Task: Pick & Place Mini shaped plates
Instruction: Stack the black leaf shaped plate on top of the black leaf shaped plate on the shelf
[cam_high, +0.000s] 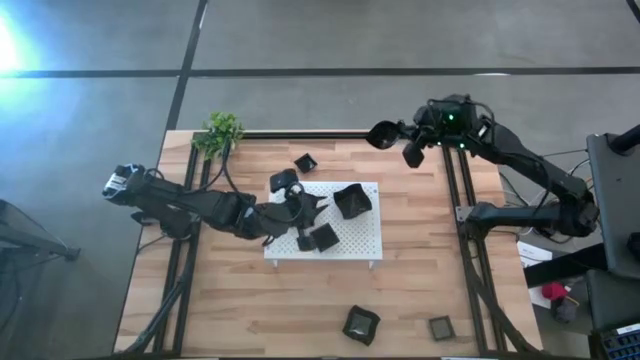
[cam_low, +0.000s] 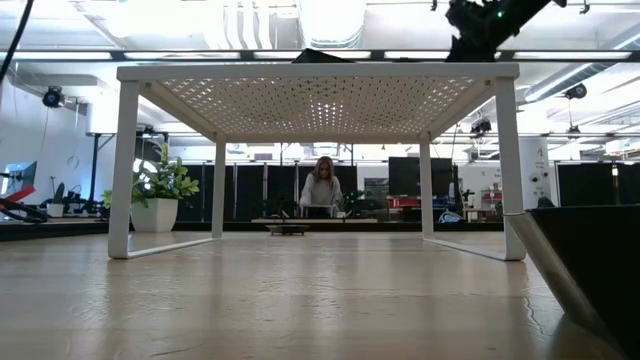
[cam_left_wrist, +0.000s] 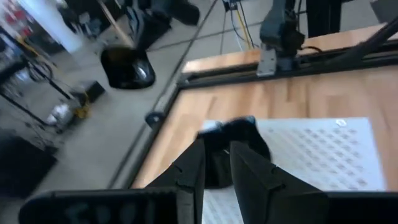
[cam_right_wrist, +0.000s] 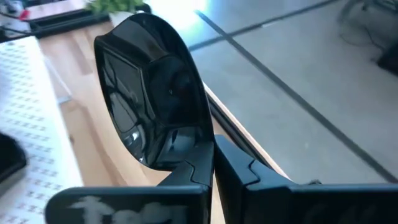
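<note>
The left gripper covers the near edge of a black plate between its fingers — its shape cannot be told. The right gripper hides the lower rim of its rounded plate.

No text, label, brand or number can be read anywhere, though pale smeared marks on the left gripper and right gripper housings may be lettering.

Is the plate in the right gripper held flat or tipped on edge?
Tipped on edge: the rounded plate stands upright, its rim pinched in the right gripper.
</note>
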